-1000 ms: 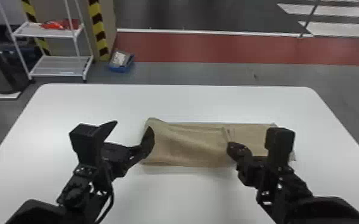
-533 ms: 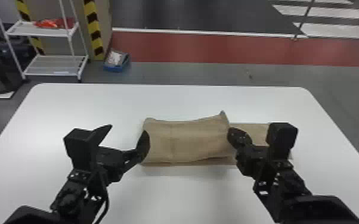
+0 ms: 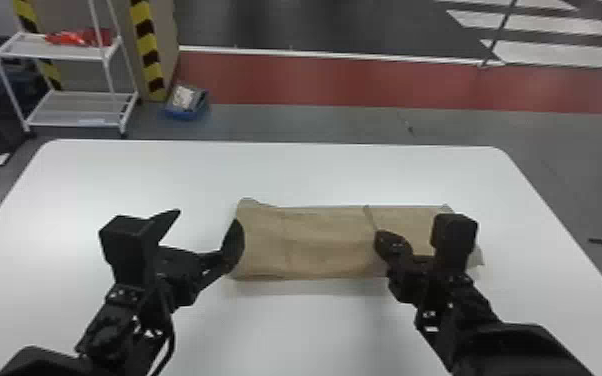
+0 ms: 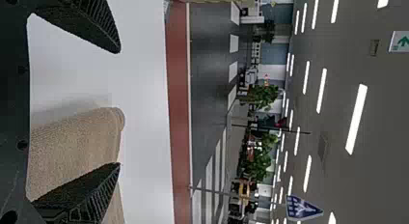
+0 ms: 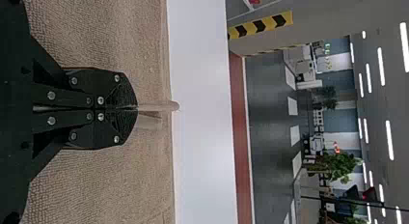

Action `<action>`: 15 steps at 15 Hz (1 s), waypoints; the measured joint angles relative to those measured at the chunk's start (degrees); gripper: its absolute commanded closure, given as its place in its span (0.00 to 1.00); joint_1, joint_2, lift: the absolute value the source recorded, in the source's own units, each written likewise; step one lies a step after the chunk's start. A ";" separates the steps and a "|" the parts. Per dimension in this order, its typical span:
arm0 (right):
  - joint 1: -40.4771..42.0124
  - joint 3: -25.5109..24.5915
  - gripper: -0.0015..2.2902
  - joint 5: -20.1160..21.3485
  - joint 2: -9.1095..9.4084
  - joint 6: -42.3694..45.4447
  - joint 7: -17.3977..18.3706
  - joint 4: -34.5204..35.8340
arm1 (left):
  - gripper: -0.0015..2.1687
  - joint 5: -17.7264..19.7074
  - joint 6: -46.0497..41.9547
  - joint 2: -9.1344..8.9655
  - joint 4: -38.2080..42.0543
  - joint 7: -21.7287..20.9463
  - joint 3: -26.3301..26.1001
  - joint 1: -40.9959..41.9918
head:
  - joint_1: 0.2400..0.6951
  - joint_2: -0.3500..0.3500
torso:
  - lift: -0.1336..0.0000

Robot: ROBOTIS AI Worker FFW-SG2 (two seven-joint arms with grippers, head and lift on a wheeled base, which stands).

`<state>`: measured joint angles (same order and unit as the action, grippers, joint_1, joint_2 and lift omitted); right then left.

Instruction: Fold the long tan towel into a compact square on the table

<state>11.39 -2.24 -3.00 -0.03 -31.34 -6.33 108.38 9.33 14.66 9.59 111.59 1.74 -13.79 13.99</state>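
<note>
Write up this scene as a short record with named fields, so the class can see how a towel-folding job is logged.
towel: tan, lying as a long strip across the table, partly folded
fold state: upper layer covers the left part and ends near the right gripper; not yet a compact square
left gripper: open, at the towel's left end; contact unclear
right gripper: shut, pinching a ridge of towel
background: white rack, blue box on the floor
</note>
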 measured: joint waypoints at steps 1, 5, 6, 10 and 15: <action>-0.64 0.03 0.48 0.11 0.01 -0.78 0.04 -0.73 | 0.02 -0.01 0.04 0.07 -0.06 0.00 0.02 -0.01 | 1.00 0.34 | 0.08; -2.02 0.21 0.39 0.40 0.03 -3.04 0.18 -1.75 | 0.02 -0.02 0.05 0.15 -0.16 -0.09 0.33 -0.04 | 1.00 0.35 | 0.08; -2.22 0.18 0.39 0.40 0.03 -3.54 0.52 -1.88 | 0.02 -0.02 0.04 0.13 -0.20 -0.13 0.34 -0.07 | 1.00 0.35 | 0.08; -2.90 -0.49 0.36 0.38 0.03 -5.16 1.64 -2.27 | 0.02 -0.02 0.04 0.14 -0.68 -0.16 0.34 -0.43 | 1.00 0.34 | 0.08; -3.87 -0.91 0.34 0.37 0.03 -7.74 2.37 -1.84 | 0.02 0.05 0.07 0.40 -0.96 -0.22 0.34 -0.81 | 1.00 0.33 | 0.08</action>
<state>7.52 -3.15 -2.63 0.00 -39.08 -3.95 106.53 9.38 14.73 10.00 110.63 1.52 -13.45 13.18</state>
